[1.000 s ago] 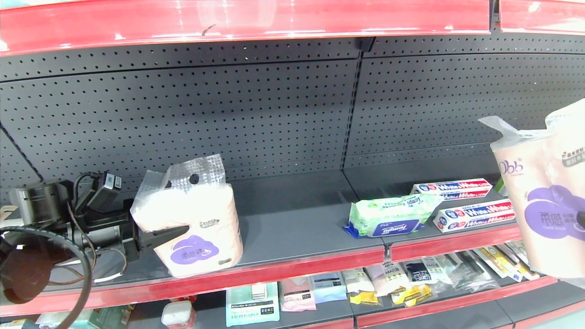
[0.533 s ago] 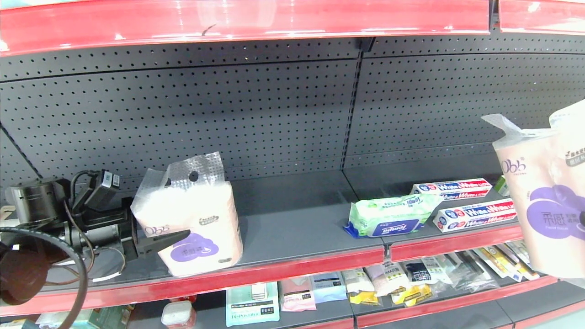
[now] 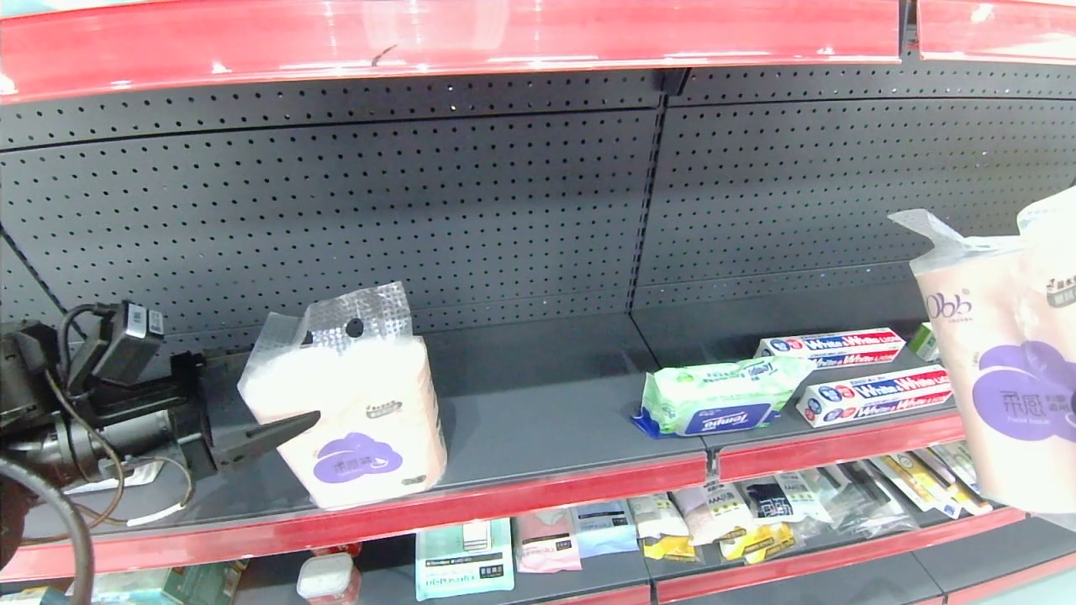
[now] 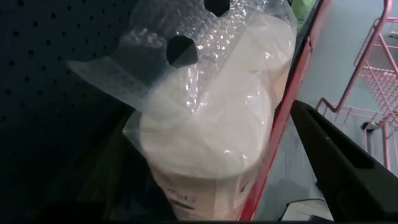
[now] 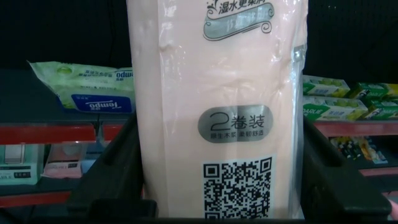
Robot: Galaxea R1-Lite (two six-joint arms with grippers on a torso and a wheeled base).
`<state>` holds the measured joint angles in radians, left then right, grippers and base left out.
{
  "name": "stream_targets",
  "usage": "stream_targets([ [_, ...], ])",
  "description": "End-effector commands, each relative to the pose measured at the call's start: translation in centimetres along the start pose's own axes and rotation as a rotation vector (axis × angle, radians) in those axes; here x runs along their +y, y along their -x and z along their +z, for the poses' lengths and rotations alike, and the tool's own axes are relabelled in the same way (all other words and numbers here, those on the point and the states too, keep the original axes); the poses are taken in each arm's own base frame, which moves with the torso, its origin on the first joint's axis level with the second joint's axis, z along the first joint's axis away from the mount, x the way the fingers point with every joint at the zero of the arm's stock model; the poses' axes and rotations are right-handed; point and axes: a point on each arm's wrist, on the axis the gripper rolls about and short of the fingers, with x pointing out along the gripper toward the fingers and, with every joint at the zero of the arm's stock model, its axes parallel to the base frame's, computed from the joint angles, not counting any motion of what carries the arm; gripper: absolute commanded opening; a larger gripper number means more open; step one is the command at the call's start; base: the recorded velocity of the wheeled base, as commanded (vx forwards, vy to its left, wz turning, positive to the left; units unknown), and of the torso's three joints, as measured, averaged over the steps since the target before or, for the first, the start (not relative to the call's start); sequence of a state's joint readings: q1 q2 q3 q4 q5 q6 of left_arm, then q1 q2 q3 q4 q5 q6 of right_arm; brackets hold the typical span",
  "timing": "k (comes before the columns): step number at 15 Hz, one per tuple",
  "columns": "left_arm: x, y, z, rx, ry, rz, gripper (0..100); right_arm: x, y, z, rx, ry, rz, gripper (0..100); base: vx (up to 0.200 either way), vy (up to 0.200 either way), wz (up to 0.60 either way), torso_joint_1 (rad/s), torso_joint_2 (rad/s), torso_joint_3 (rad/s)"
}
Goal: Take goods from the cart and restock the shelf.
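The left gripper (image 3: 294, 407) has its jaws spread wide and grips nothing. A pack of toilet rolls (image 3: 361, 412) stands between them. In the left wrist view the near finger (image 4: 336, 162) sits clear of the wrapper, with the shelf's red front edge (image 4: 292, 93) showing in the gap. The far finger is lost in shadow behind the pack, so I cannot tell whether it touches. This pack stands upright on the dark shelf (image 3: 538, 420), close to the front edge, with its clear perforated handle flap pointing up.

The right gripper (image 5: 214, 186) is clenched on a second pack of toilet rolls (image 5: 217, 93). Its black fingers (image 5: 115, 174) press both sides of the wrapper, low on the pack. In the head view this second pack (image 3: 1000, 370) hangs upright in the air at the right, in front of the shelf and off its surface.

Between the two packs a green pack of wet wipes (image 3: 714, 395) lies flat on the shelf. Just beside it lie two toothpaste boxes (image 3: 874, 393), one behind the other. A black pegboard wall (image 3: 420, 210) backs the shelf. Small packets (image 3: 588, 529) fill the shelf below. A pink wire cart (image 4: 376, 81) stands on the floor beyond the shelf edge.
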<state>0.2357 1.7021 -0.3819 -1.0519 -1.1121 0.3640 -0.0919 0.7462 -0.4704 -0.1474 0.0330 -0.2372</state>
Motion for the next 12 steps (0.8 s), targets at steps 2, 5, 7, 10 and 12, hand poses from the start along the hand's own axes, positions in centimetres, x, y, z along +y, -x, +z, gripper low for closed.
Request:
stream_targets([
  [2,0.0,1.7,1.3,-0.015,-0.05,0.07,100,0.0,0.0,0.0,-0.002,0.001,0.003,0,0.0,0.0,0.0,0.0,0.0,0.0],
  [5,-0.6,3.3,2.7,-0.031,-0.085,0.14,100,0.0,0.0,0.0,-0.001,0.001,0.005,0,0.0,0.0,0.0,0.0,0.0,0.0],
  [7,-0.7,4.2,3.7,-0.039,-0.07,0.222,100,0.1,-0.2,0.0,0.005,0.001,0.013,0,0.0,0.0,0.0,0.0,0.0,0.0],
  [10,-1.6,5.1,5.3,-0.057,-0.05,0.341,100,0.1,-0.2,-0.1,0.01,-0.001,0.02,0,0.0,0.0,0.0,0.0,0.0,0.0],
  [12,-2.5,5.6,5.6,-0.064,-0.001,0.429,100,0.1,-0.3,-0.1,0.011,-0.001,0.024,0,0.0,0.0,0.0,0.0,0.0,0.0],
])
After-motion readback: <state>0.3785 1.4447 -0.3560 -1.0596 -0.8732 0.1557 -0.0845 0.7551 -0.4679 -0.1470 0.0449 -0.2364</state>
